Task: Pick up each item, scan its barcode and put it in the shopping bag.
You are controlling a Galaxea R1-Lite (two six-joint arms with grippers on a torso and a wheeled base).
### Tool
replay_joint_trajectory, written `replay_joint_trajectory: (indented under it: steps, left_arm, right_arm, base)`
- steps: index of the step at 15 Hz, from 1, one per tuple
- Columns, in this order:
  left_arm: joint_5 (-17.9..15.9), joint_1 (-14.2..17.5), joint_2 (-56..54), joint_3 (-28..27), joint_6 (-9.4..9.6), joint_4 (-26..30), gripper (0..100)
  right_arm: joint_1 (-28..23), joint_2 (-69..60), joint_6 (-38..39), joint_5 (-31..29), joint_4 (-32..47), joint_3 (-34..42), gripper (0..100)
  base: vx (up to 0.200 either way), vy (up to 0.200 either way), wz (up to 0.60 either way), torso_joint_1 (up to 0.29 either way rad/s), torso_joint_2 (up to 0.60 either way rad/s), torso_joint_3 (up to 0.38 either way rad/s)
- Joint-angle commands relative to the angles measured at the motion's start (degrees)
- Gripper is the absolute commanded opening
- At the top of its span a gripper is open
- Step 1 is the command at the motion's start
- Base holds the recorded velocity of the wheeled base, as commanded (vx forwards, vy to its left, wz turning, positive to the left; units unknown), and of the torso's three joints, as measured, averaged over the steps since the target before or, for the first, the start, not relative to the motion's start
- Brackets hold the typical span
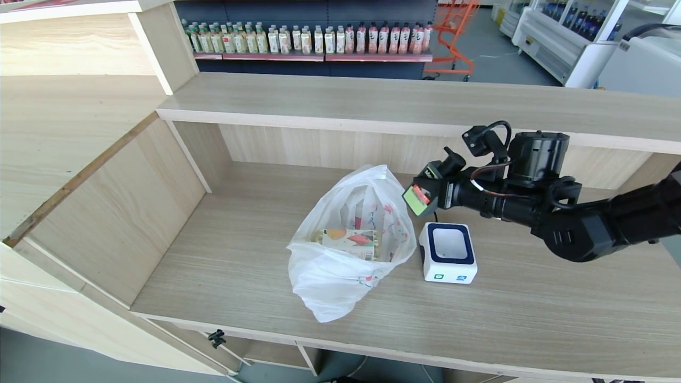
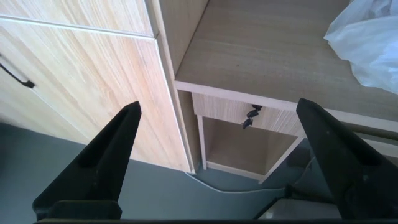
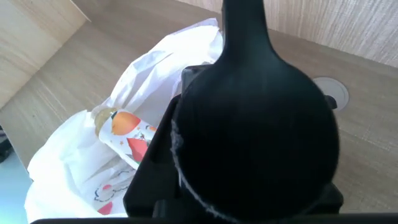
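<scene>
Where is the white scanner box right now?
In the head view, the scanner sits on the wooden counter, close beside the shopping bag, on the bag's right, the robot's right-hand side.

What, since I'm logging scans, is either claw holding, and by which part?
Right claw holds a small item with a green-and-red label, gripped behind that labelled face; exact contact is hidden. Left claw open, empty.

Shopping bag (image 1: 330, 290) mouth open upward, scanner (image 1: 448, 266) close beside, wall (image 1: 122, 213) at left
</scene>
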Motion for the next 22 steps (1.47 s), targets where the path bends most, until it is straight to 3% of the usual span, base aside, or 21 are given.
replay_joint_trajectory:
  steps: [1, 8, 13, 18, 19, 22]
  left_arm:
    - [0.01, -0.01, -0.02, 0.00, -0.01, 0.01, 100]
    - [0.01, -0.01, -0.02, 0.00, -0.01, 0.01, 100]
    - [0.01, -0.01, -0.02, 0.00, -0.01, 0.01, 100]
    - [0.01, -0.01, -0.02, 0.00, -0.01, 0.01, 100]
    - [0.01, -0.01, -0.02, 0.00, -0.01, 0.01, 100]
    - [0.01, -0.01, -0.02, 0.00, -0.01, 0.01, 100]
  right_arm:
    - [0.68, 6.50, -3.71, 0.25, -0.19, -4.19, 0]
    - [5.17, 17.84, -11.10, 0.34, -7.13, -9.20, 0]
    - [6.66, 24.34, -13.38, 0.25, -7.13, -16.50, 0]
    - [6.66, 26.37, -15.67, 0.25, -6.95, -19.22, 0]
    - [6.66, 26.37, -15.58, 0.25, -6.95, -19.31, 100]
    - [6.66, 23.20, -10.92, 0.42, -6.78, -19.40, 100]
  base:
    - [0.000, 0.000, 0.00, 0.000, 0.00, 0.000]
    - [0.000, 0.000, 0.00, 0.000, 0.00, 0.000]
    - [0.000, 0.000, 0.00, 0.000, 0.00, 0.000]
    - [0.000, 0.000, 0.00, 0.000, 0.00, 0.000]
    - [0.000, 0.000, 0.00, 0.000, 0.00, 0.000]
    - [0.000, 0.000, 0.00, 0.000, 0.00, 0.000]
